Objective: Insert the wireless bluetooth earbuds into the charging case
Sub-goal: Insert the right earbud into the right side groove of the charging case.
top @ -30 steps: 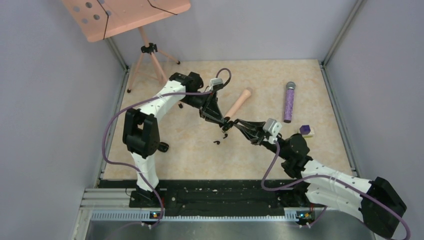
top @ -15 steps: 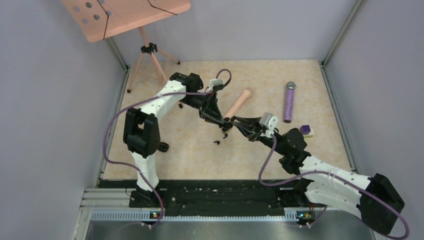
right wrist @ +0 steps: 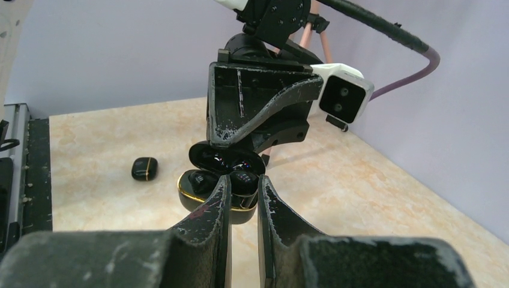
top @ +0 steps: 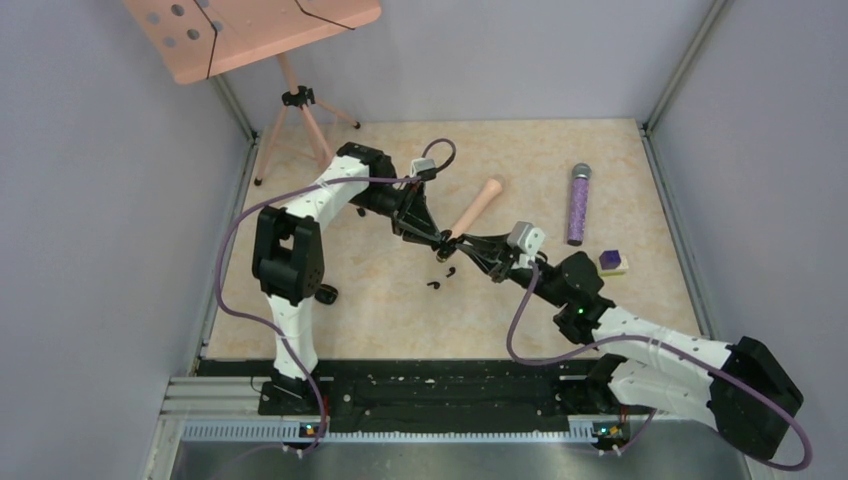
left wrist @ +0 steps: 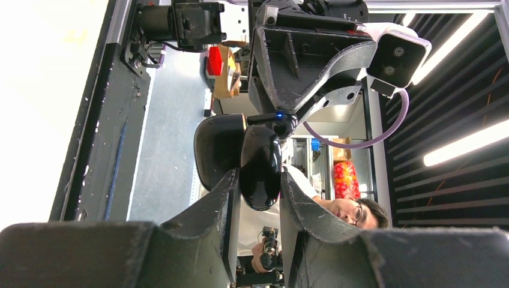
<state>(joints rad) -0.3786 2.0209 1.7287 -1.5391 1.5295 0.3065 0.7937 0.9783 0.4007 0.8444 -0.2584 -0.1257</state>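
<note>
My left gripper (top: pixel 440 240) is shut on the glossy black charging case (left wrist: pixel 261 156) and holds it above the table, lid open. In the right wrist view the case (right wrist: pixel 187 197) has a gold rim and its lid (right wrist: pixel 225 157) stands up behind it. One earbud (right wrist: pixel 198 180) sits in the case's left slot. My right gripper (top: pixel 463 243) meets the case from the right, and its fingers (right wrist: pixel 219 198) are shut on the second earbud (right wrist: pixel 242 175) at the right slot. Two tiny black bits (top: pixel 447 271) lie on the table below; I cannot tell what they are.
A black rounded lump (top: pixel 325 293) lies near the left arm and also shows in the right wrist view (right wrist: pixel 144 168). A pink handle (top: pixel 477 205), a purple microphone (top: pixel 578 205) and a purple-and-white cube (top: pixel 612 263) lie to the right. A tripod (top: pixel 300 100) stands back left.
My right gripper has shifted slightly left, still at the case held by the left gripper. The left gripper has shifted slightly, still holding the case.
</note>
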